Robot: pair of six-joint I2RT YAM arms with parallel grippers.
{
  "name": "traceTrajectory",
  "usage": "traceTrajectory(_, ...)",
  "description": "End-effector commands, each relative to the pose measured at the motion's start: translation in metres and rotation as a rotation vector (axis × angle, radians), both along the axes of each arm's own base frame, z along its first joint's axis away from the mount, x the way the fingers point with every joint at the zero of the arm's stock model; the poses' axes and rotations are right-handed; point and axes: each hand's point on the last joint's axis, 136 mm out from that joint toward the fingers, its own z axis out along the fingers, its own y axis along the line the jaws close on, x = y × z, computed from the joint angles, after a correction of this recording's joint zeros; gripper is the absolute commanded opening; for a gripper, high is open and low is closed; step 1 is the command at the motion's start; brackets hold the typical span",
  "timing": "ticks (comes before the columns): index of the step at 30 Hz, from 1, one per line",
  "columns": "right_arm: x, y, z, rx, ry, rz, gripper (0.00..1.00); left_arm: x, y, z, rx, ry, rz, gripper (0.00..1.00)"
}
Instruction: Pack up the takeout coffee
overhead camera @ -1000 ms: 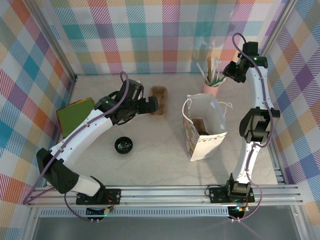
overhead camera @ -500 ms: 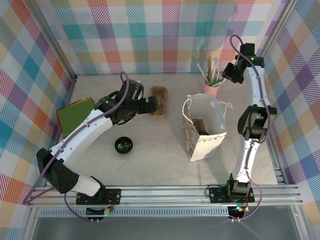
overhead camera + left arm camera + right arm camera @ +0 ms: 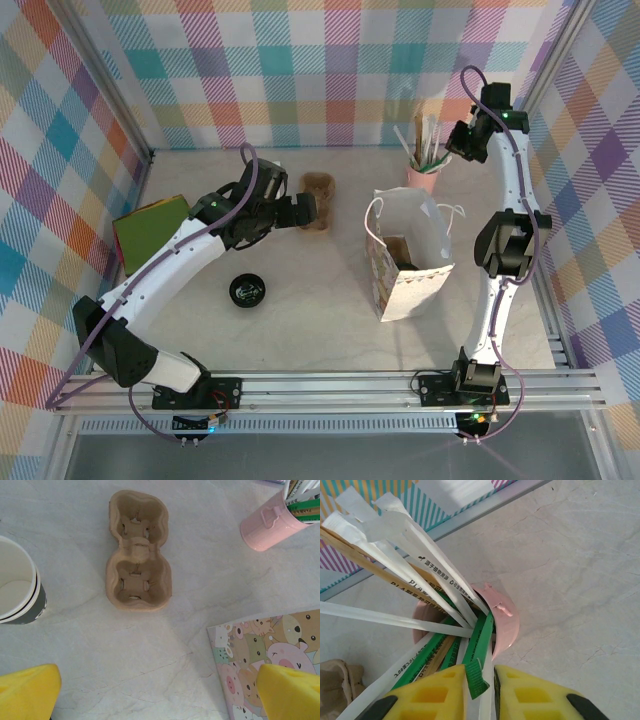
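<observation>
The takeout coffee cup is in view. The white paper bag point(image 3: 412, 285) stands open at centre right, with a dark shape inside that I cannot make out. My right gripper point(image 3: 480, 672) hangs over the pink cup point(image 3: 507, 625) of wrapped straws at the back right. Its yellow fingers are closing on a green straw wrapper point(image 3: 479, 667) and a white one beside it. My left gripper point(image 3: 157, 695) is wide open above bare table, just short of the cardboard cup carrier point(image 3: 138, 550). The lidless white-rimmed cup point(image 3: 17, 587) stands to the carrier's left.
A loose black lid point(image 3: 247, 290) lies on the table at front left. A green flat packet point(image 3: 150, 232) sits at the far left. The bag's cartoon-printed side point(image 3: 272, 655) is close to my left gripper's right finger. Checked walls close in the back and sides.
The right gripper's fingers have closed in on the wrapped straws, and that wrist has shifted slightly at the pink cup. The left arm has not moved.
</observation>
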Motion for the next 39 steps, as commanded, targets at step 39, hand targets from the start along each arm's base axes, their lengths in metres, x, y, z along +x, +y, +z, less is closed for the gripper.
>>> traceTrajectory(39, -0.105, 0.053, 0.214, -0.099, -0.438, 0.093, 0.00, -0.015, 0.009, 0.018, -0.044, -0.076, -0.014, 1.00)
